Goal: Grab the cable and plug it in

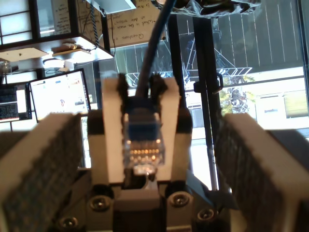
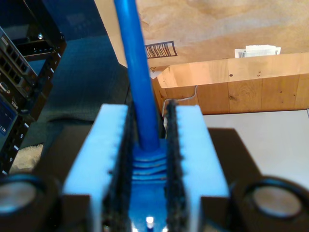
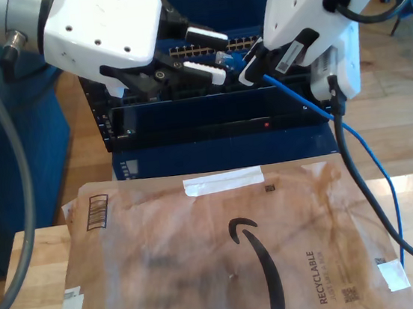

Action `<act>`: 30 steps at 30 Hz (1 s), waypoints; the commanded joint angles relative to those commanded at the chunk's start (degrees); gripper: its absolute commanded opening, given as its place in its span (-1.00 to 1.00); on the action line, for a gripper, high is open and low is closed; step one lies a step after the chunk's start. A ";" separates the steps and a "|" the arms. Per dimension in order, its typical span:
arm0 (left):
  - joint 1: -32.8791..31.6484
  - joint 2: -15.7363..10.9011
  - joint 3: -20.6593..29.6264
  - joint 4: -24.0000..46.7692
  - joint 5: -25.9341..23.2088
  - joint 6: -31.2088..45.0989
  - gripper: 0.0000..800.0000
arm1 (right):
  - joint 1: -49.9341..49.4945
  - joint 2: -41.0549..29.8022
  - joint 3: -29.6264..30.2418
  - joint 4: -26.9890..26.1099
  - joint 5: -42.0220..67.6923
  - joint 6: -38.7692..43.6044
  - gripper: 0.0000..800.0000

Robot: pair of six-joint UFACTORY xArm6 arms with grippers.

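While clenched on the cable (image 2: 140,72) just behind its clear plug (image 1: 143,145), at one o'clock in the exterior view: my second tool (image 2: 147,113). My first tool (image 1: 150,121): released, pads spread, facing plug. Advice: square plug to port row (image 3: 201,49), push straight, no twisting.

A flattened brown cardboard sheet (image 3: 227,257), patched with pale tape, covered a light wooden table (image 3: 31,259) in the exterior view. Behind it stood a dark blue equipment rack (image 3: 218,127) with a row of ports, on a wood plank floor (image 3: 404,107). Elsewhere in the room, the first wrist view caught tall windows (image 1: 251,63) flooded with daylight, a lit computer monitor (image 1: 58,94) and handwritten notes on brown paper (image 1: 137,24).
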State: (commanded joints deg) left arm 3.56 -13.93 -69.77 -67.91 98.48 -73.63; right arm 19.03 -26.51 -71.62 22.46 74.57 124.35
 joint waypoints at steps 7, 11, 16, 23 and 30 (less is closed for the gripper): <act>0.00 0.00 0.00 0.00 0.09 -0.18 -0.24 | 0.00 0.00 0.00 0.09 0.00 0.00 -1.00; 0.00 0.00 0.00 0.00 0.09 -0.26 -0.31 | 0.00 0.00 0.09 0.09 0.00 0.00 -1.00; 0.09 0.00 0.00 0.00 0.09 -0.26 -0.37 | 0.00 0.09 0.09 0.35 0.00 0.00 -1.00; 0.00 0.00 0.09 0.00 0.09 -0.26 -0.45 | 0.00 0.09 0.00 0.53 0.00 0.00 -1.00; 0.09 -0.18 1.05 0.00 -0.35 -0.26 -0.76 | 0.00 0.09 0.09 0.53 0.09 0.00 -1.00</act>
State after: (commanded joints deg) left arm 3.65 -14.11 -68.71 -67.91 98.13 -73.89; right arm 19.03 -26.42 -71.53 22.99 74.66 124.35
